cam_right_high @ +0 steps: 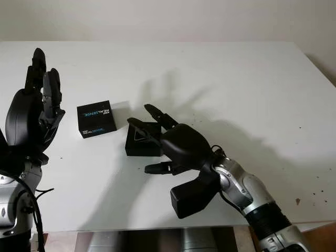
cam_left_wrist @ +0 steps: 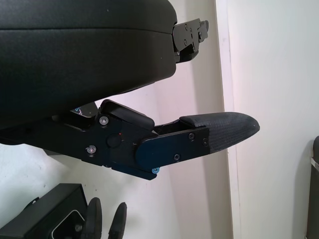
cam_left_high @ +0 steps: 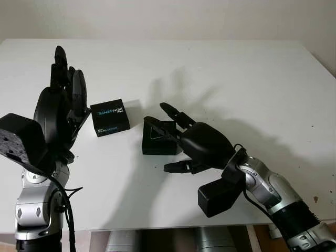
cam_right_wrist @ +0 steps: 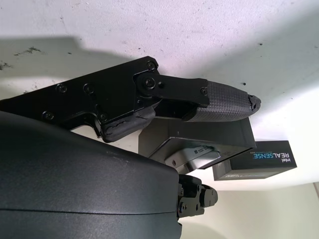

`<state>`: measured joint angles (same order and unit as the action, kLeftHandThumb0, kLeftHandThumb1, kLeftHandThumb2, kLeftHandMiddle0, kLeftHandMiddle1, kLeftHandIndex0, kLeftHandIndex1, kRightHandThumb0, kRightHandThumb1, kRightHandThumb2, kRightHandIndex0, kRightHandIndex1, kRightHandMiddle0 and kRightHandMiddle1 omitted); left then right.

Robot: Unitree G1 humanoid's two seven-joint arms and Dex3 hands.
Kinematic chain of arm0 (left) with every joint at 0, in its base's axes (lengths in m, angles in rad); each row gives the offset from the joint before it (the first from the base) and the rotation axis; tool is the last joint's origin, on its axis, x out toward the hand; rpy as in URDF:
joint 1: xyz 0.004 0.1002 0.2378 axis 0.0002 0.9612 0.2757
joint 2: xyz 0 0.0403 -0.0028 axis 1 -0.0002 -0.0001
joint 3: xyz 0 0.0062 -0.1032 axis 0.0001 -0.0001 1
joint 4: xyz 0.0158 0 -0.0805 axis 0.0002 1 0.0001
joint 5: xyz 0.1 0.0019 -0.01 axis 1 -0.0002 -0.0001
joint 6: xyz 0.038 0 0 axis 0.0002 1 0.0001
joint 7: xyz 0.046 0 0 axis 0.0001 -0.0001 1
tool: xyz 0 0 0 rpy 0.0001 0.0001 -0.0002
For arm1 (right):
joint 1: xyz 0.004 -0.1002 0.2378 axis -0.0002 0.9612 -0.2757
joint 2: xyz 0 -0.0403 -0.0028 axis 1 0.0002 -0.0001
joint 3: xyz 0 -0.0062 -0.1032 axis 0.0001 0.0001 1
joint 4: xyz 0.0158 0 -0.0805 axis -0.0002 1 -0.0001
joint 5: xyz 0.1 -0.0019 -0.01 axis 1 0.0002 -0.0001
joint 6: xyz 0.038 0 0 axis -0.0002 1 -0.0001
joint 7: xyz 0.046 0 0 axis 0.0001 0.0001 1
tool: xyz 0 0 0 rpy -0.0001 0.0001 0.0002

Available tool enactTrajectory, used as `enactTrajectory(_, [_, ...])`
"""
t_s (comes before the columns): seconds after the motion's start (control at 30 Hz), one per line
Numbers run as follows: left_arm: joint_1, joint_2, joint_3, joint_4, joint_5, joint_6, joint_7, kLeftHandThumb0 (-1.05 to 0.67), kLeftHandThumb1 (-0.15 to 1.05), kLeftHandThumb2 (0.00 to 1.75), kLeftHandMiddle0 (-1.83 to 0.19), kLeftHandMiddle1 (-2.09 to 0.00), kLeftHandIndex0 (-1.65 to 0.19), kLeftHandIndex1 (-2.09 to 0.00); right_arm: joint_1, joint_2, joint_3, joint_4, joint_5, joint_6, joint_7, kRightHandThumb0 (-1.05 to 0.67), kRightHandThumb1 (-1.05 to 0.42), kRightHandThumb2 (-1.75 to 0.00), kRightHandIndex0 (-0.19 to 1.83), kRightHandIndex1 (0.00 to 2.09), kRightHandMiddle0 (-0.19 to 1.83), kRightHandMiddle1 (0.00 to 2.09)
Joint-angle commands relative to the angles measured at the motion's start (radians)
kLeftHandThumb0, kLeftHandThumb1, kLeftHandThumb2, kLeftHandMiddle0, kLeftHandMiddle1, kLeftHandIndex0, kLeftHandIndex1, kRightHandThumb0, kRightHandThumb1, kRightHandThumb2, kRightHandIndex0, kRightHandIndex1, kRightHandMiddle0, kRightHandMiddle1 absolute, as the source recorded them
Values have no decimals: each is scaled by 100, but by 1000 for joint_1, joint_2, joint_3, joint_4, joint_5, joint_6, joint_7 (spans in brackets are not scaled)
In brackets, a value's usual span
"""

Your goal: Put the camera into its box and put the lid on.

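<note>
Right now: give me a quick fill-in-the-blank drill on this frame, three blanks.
1. The lid printed REALSENSE lies on the white ____.
2. The open box sits nearest the ____ hand.
3. The left hand is raised beside the lid, holding ____.

Missing words: table; right; nothing

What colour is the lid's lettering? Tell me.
White and blue on the black lid, clearest in the right wrist view.

You've got the lid (cam_left_high: 109, 117) sitting left of the box (cam_left_high: 159, 137) on the surface (cam_left_high: 252, 79), camera (cam_right_wrist: 197, 155) inside.
</note>
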<state>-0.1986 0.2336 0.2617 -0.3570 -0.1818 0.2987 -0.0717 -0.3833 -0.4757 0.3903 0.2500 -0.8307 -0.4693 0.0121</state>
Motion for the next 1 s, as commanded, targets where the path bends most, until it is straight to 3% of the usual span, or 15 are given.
enactTrajectory(0.0, [18,11,14,-22,-7,-1,-4,-75,105,63,19,0,19,0,23,-13,8,-6,-8,9,-6,-83,-105,-59,-19,4,4,7])
enactTrajectory(0.47, [43,22,29,-94,-18,47,-13,-76,105,62,19,0,19,0,170,-33,-37,-89,66,104,43,-83,-105,-63,-18,4,2,6])
enactTrajectory(0.97, [42,21,25,-80,-16,33,-10,-75,105,61,19,0,19,0,181,-20,-31,-74,112,83,59,-84,-105,-61,-19,4,-1,4])
